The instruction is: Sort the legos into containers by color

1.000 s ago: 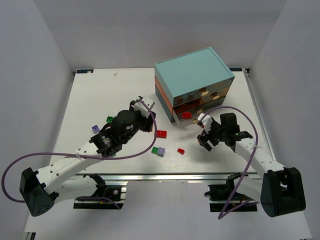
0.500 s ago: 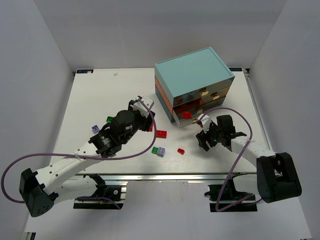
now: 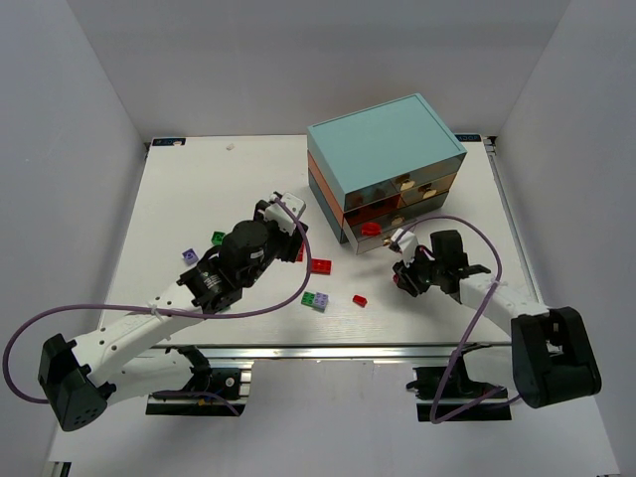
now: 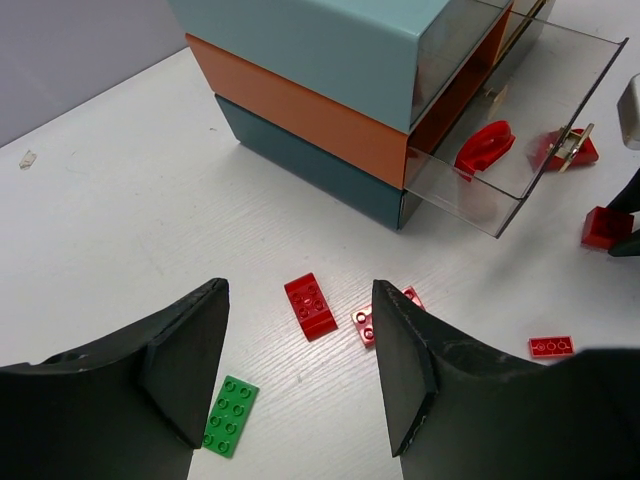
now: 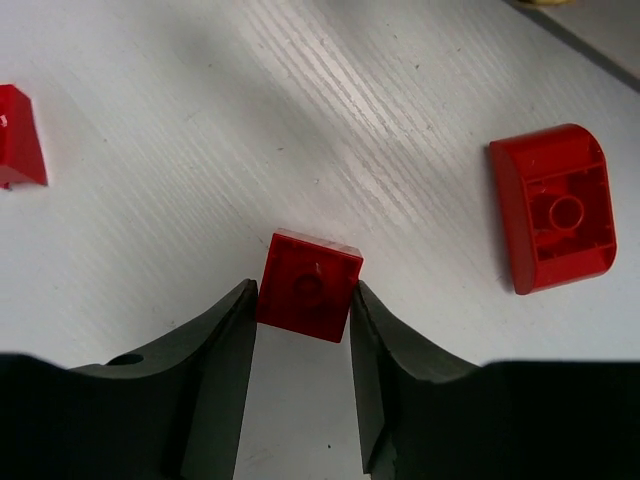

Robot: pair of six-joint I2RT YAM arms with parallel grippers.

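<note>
My right gripper (image 5: 303,292) is shut on a small red brick (image 5: 308,287), low over the table in front of the chest (image 3: 388,164); it also shows in the top view (image 3: 407,278). The chest's clear middle drawer (image 4: 520,120) stands pulled out with a red brick (image 3: 371,229) in it. My left gripper (image 4: 300,300) is open and empty above a red brick (image 4: 310,305), a pinkish red brick (image 4: 365,322) and a green plate (image 4: 230,415). A small red plate (image 3: 360,300), a green-and-lilac pair (image 3: 315,299), a green brick (image 3: 218,238) and a lilac brick (image 3: 190,256) lie loose.
A rounded red brick (image 5: 555,205) lies hollow side up right of my right gripper, and another red piece (image 5: 20,135) sits at the left edge of that view. The chest stands at the back right of the white table (image 3: 199,189). Grey walls close in both sides.
My right arm has sunk lower and its wrist has turned, with the gripper staying in front of the open drawer. My left arm has not moved.
</note>
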